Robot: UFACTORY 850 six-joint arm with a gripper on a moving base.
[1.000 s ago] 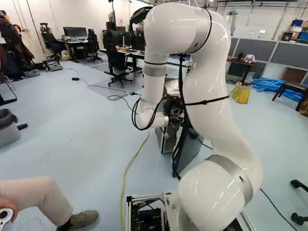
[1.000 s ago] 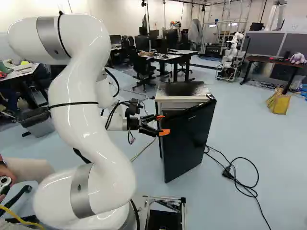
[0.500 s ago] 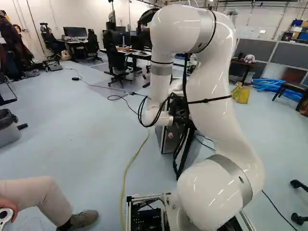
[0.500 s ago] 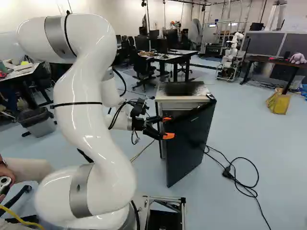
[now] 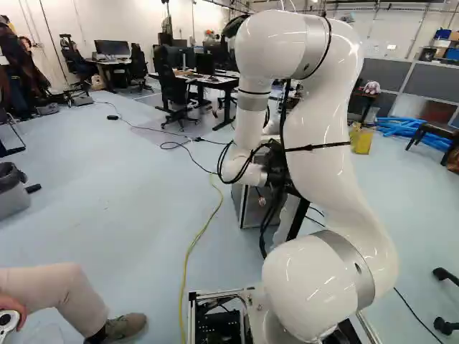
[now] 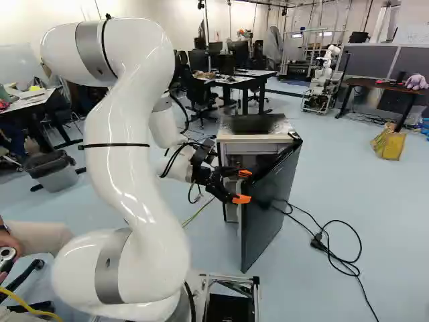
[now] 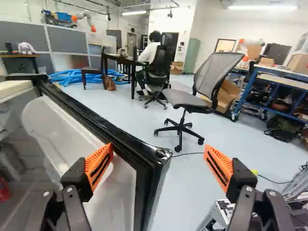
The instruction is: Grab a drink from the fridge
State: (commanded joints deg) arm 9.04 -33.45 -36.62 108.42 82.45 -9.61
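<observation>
Pale floor [image 6: 355, 194] holds a fridge [image 6: 234, 146], open door [image 6: 275, 208] ahead of the gripper [image 6: 247, 186], nearer one of its wide-spread jaws.

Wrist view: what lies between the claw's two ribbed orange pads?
That view shows the corner of the black-edged fridge door inside the open claw; beyond, pale blue floor and a thin black cable.

Fridge [image 6: 271, 208] on floor [image 6: 375, 208]; cable [image 6: 318, 240] to its right
</observation>
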